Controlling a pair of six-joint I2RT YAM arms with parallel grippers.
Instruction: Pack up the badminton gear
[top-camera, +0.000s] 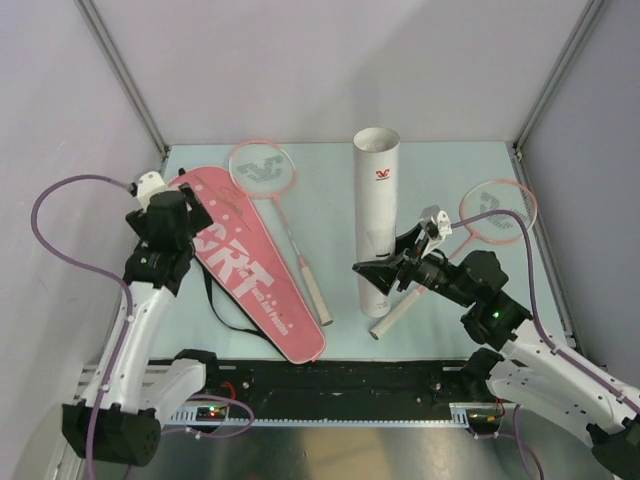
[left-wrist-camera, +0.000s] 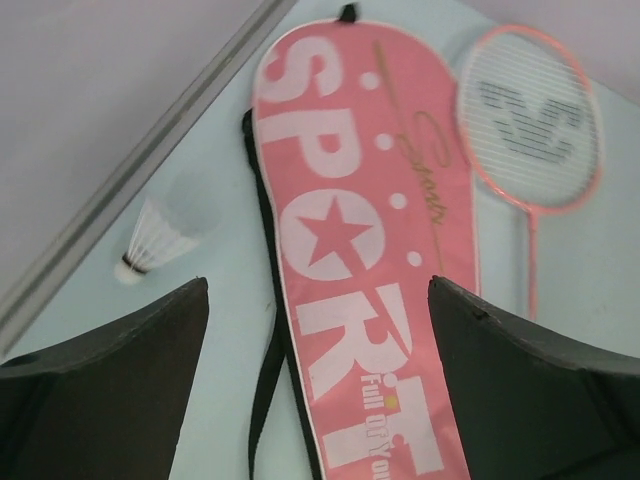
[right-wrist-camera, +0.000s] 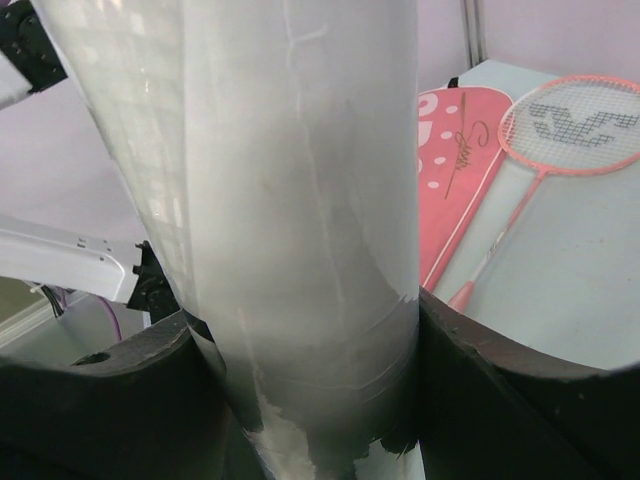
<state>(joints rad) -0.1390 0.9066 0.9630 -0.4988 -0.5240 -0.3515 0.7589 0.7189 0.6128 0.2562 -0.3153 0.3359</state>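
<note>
The pink bag (top-camera: 255, 272) lettered "SPORT" lies flat at the left, its black strap (top-camera: 222, 312) looped beside it. My left gripper (top-camera: 172, 213) hovers open over the bag's wide end; in the wrist view the left gripper (left-wrist-camera: 318, 285) has the bag (left-wrist-camera: 360, 250) between its spread fingers (left-wrist-camera: 120, 380), apart from it. A white shuttlecock (left-wrist-camera: 160, 235) lies left of the bag. One pink-rimmed racket (top-camera: 264, 168) lies beside the bag, another racket (top-camera: 497, 210) at the right. My right gripper (top-camera: 385, 272) is shut on the long white tube (top-camera: 376, 200) near its lower end.
Grey walls and metal posts (top-camera: 120, 70) close in the pale table (top-camera: 330, 175) on three sides. A black strip (top-camera: 330, 378) runs along the near edge between the arm bases. Purple cables (top-camera: 60, 250) loop off both arms.
</note>
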